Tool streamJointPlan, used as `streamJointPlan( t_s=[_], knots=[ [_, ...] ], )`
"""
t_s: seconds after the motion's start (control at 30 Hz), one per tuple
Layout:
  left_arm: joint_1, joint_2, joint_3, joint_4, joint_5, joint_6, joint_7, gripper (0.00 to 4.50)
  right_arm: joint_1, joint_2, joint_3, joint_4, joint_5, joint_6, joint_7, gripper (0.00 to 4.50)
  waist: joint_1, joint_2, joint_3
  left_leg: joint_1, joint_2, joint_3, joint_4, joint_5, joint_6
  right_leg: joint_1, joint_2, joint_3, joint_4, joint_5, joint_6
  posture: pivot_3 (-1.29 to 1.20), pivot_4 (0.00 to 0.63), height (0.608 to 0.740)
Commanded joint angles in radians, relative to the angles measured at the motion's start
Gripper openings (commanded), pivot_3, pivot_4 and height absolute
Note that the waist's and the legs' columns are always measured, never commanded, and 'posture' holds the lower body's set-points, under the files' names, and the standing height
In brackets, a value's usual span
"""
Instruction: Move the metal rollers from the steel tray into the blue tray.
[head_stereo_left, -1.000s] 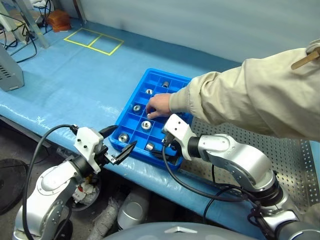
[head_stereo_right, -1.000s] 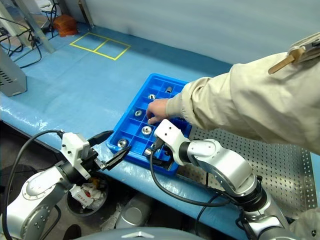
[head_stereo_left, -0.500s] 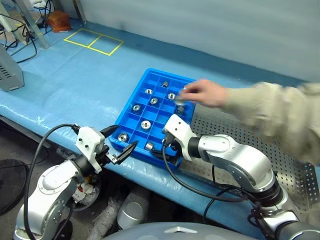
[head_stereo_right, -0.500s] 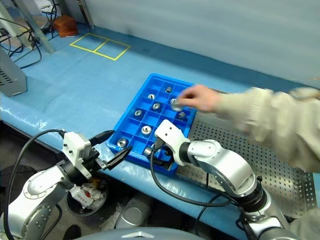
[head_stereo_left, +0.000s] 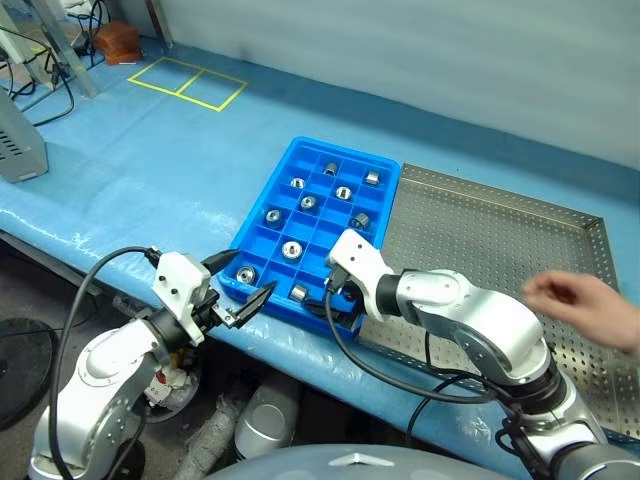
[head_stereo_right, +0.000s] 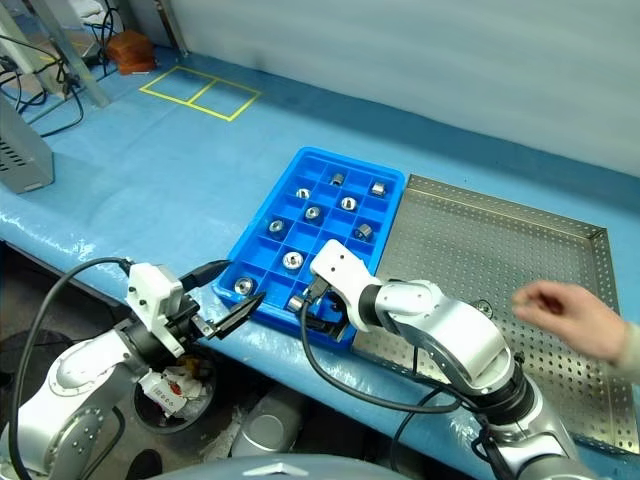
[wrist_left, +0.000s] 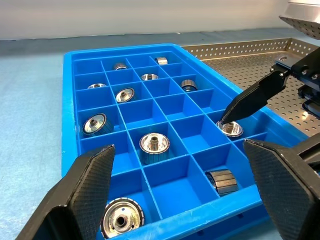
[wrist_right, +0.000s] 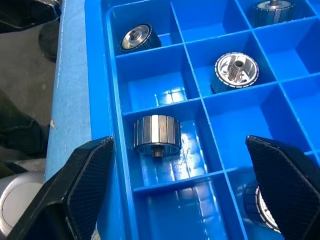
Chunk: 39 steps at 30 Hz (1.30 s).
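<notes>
We count twelve metal rollers (wrist_left: 153, 143), one on the steel tray by the person's hand and eleven in the blue tray (head_stereo_left: 262, 190), one per compartment. Ten of these eleven show from the head view; the eleventh sits under the right hand (head_stereo_left: 335, 300) and shows from the left wrist.

One blue tray, one steel tray (head_stereo_left: 500, 240), side by side on the desk (head_stereo_left: 150, 160), steel on the right, rims just beside each other. Both long axes run away from us.

Rollers are short shiny silver cylinders with ribbed sides and a central bore. Orientation is mixed: several stand on end with the bore up, and at least two in the near rows lie on their side with the axis level.

Left hand (head_stereo_left: 243, 283) has its fingers spread wide and holds nothing. It sits just off the blue tray's near left corner, pointing in over it. Right hand's fingers are also wide apart and empty, tilted down over the near right compartments.

One person's hand (head_stereo_left: 575, 300), blurred, is over the steel tray's right part.
</notes>
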Motion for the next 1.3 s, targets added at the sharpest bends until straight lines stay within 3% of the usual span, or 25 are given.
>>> streamJointPlan(
  t_s=[0.03, 0.23, 0.4, 0.6, 0.8, 0.9, 1.03, 1.3],
  knots=[
    [-0.029, 0.008, -0.004, -0.008, -0.013, -0.002, -0.011, 4.50, 0.007, 0.012, -0.031, -0.045, 0.004, -0.007, -0.013, 4.48, -0.002, 0.000, 0.000, 0.000, 0.000, 0.000, 0.000, 0.000, 0.000, 0.000, 0.000, 0.000, 0.000, 0.000, 0.000, 0.41, 0.150, 0.740],
    [-0.138, 0.035, -0.036, 0.041, -0.016, 0.015, -0.053, 4.50, 0.062, 0.038, -0.090, -0.096, -0.007, -0.007, -0.069, 4.48, -0.021, 0.000, -0.001, 0.001, 0.000, 0.000, 0.000, 0.000, 0.000, -0.001, 0.000, 0.000, 0.000, 0.000, 0.000, 0.33, 0.150, 0.740],
    [-0.337, 0.031, -0.114, 0.159, -0.008, 0.066, -0.084, 4.50, 0.172, 0.082, -0.214, -0.200, -0.020, 0.009, -0.159, 4.48, -0.061, 0.000, -0.001, 0.001, 0.000, -0.001, 0.000, 0.001, 0.000, 0.002, 0.000, -0.001, 0.000, 0.000, 0.000, 0.19, 0.150, 0.740],
    [-0.570, -0.014, -0.243, 0.358, 0.055, 0.023, -0.165, 4.50, 0.334, 0.114, -0.338, -0.330, -0.052, 0.040, -0.257, 4.48, -0.188, 0.001, -0.002, 0.005, -0.002, -0.003, 0.001, 0.002, 0.001, 0.009, 0.000, -0.001, -0.002, 0.000, 0.001, 0.05, 0.150, 0.740],
    [-0.800, -0.135, -0.355, 0.604, 0.138, 0.032, -0.186, 4.50, 0.479, 0.144, -0.417, -0.398, -0.070, 0.019, -0.337, 4.48, -0.356, 0.001, -0.002, 0.011, -0.002, -0.003, 0.001, 0.003, 0.004, 0.015, -0.001, 0.003, 0.000, 0.000, 0.000, -0.04, 0.150, 0.740],
    [-0.904, -0.219, -0.401, 0.749, 0.184, 0.024, -0.187, 4.50, 0.554, 0.152, -0.439, -0.398, -0.058, -0.035, -0.394, 4.48, -0.415, 0.001, -0.002, 0.014, -0.002, -0.001, 0.000, 0.003, 0.004, 0.015, 0.000, 0.007, 0.001, 0.001, 0.001, -0.08, 0.150, 0.740],
    [-0.989, -0.309, -0.453, 0.923, 0.254, -0.040, -0.203, 4.50, 0.638, 0.159, -0.446, -0.398, -0.030, -0.116, -0.474, 4.48, -0.464, 0.001, -0.002, 0.015, -0.002, 0.000, -0.001, 0.003, 0.005, 0.015, 0.002, 0.012, 0.002, 0.001, 0.002, -0.14, 0.150, 0.740],
    [-1.053, -0.476, -0.469, 1.224, 0.371, -0.162, -0.130, 4.50, 0.748, 0.124, -0.427, -0.398, 0.054, -0.250, -0.619, 4.48, -0.504, 0.001, -0.002, 0.016, -0.003, 0.002, -0.001, 0.004, 0.007, 0.013, 0.001, 0.018, 0.002, 0.003, 0.005, -0.20, 0.150, 0.740]
  ],
)
